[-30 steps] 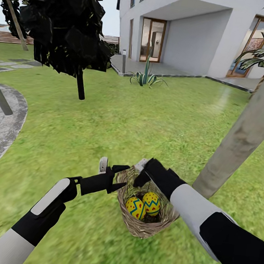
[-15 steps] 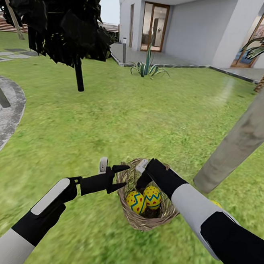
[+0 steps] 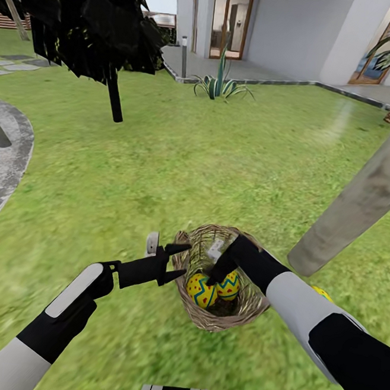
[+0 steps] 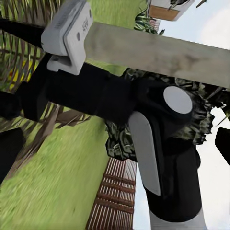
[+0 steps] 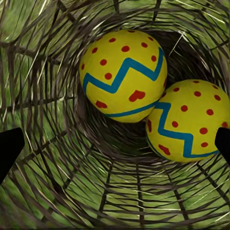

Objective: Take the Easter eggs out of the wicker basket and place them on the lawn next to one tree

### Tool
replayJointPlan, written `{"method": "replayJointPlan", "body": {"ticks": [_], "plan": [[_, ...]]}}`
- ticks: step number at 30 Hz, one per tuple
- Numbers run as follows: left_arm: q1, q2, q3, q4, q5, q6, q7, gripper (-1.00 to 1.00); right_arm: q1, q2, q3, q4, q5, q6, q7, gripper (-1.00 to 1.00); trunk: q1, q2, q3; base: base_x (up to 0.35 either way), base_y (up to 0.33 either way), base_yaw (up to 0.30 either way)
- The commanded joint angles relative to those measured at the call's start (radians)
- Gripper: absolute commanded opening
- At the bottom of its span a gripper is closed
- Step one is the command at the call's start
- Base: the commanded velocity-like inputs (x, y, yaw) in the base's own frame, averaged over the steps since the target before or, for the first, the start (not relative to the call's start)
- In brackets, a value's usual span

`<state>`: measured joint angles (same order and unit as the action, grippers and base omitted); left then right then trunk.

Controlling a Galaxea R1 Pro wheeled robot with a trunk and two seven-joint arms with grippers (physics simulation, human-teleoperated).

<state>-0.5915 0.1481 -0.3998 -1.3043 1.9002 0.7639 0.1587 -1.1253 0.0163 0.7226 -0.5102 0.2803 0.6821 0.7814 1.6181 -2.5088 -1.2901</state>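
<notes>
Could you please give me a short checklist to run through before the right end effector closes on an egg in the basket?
1. Eggs in the wicker basket: two, touching. Ok.
2. Right end effector inside the rim, above the eggs: ok.
3. Fingers apart in the right wrist view: ok.
4. Centred on one egg: cannot tell; both lie between the fingertips.
5. Left end effector outside the basket, open: ok.
6. Tree trunk close beside the basket: ok.

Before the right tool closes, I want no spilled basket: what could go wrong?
The two Easter eggs touch, so closing on one may push the other aside. The right tool is inside the wicker basket, so lifting may snag the weave and tip it. The left tool hovers by the rim, not holding it.
</notes>
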Motion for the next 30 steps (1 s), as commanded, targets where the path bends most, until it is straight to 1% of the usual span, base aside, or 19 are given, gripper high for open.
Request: {"method": "replayJointPlan", "body": {"ticks": [1, 3, 7, 9, 10, 13, 17, 19, 22, 29, 30], "plan": [[-0.001, 0.001, -0.001, -0.001, 0.011, 0.000, 0.008, 1.00, -0.001, -0.006, 0.001, -0.002, 0.010, 0.001, 0.009, 1.00, 0.000, -0.001, -0.005, 0.000, 0.000, 0.000], [-0.001, 0.001, -0.001, 0.000, 0.011, 0.000, 0.008, 1.00, -0.001, -0.017, 0.000, -0.005, 0.011, 0.001, 0.010, 1.00, 0.001, -0.001, -0.013, 0.000, 0.000, 0.000], [-0.001, 0.001, -0.001, -0.001, 0.011, 0.000, 0.008, 1.00, -0.001, -0.024, 0.000, -0.015, 0.011, 0.000, 0.011, 1.00, 0.003, -0.002, -0.028, 0.000, 0.000, 0.000], [0.011, -0.006, -0.012, -0.012, 0.021, 0.011, -0.003, 1.00, -0.012, -0.021, -0.006, -0.024, 0.023, -0.004, -0.001, 1.00, 0.003, -0.002, -0.028, 0.000, 0.000, 0.000], [0.016, -0.006, -0.017, -0.018, 0.020, 0.017, -0.005, 1.00, -0.018, -0.021, -0.006, -0.024, 0.023, -0.004, -0.005, 1.00, 0.003, -0.002, -0.028, 0.000, 0.000, 0.000], [0.026, -0.007, -0.019, -0.021, 0.017, 0.021, -0.007, 1.00, -0.035, -0.021, -0.006, -0.025, 0.022, -0.007, -0.006, 1.00, 0.003, -0.002, -0.028, 0.000, 0.000, 0.000], [0.036, -0.002, -0.017, -0.043, 0.037, 0.044, -0.022, 1.00, -0.057, -0.019, -0.006, -0.022, 0.019, -0.030, -0.028, 1.00, 0.003, -0.002, -0.028, 0.000, 0.000, 0.000], [0.037, 0.004, -0.015, -0.055, 0.041, 0.055, -0.026, 1.00, -0.062, -0.018, -0.006, -0.019, 0.019, -0.041, -0.038, 1.00, 0.003, -0.002, -0.028, 0.000, 0.000, 0.000], [0.038, 0.021, -0.007, -0.071, 0.057, 0.072, -0.043, 1.00, -0.063, -0.019, -0.006, -0.013, 0.019, -0.057, -0.040, 1.00, 0.003, -0.002, -0.028, 0.000, 0.000, 0.000], [0.044, 0.061, -0.004, -0.111, 0.099, 0.111, -0.082, 1.00, -0.064, -0.017, -0.006, -0.009, 0.017, -0.059, -0.043, 1.00, 0.003, -0.002, -0.028, 0.000, 0.000, 0.000], [0.045, 0.066, -0.004, -0.116, 0.105, 0.116, -0.088, 1.00, -0.064, -0.016, -0.006, -0.007, 0.016, -0.058, -0.046, 1.00, 0.003, -0.002, -0.032, 0.000, 0.000, 0.000]]}}
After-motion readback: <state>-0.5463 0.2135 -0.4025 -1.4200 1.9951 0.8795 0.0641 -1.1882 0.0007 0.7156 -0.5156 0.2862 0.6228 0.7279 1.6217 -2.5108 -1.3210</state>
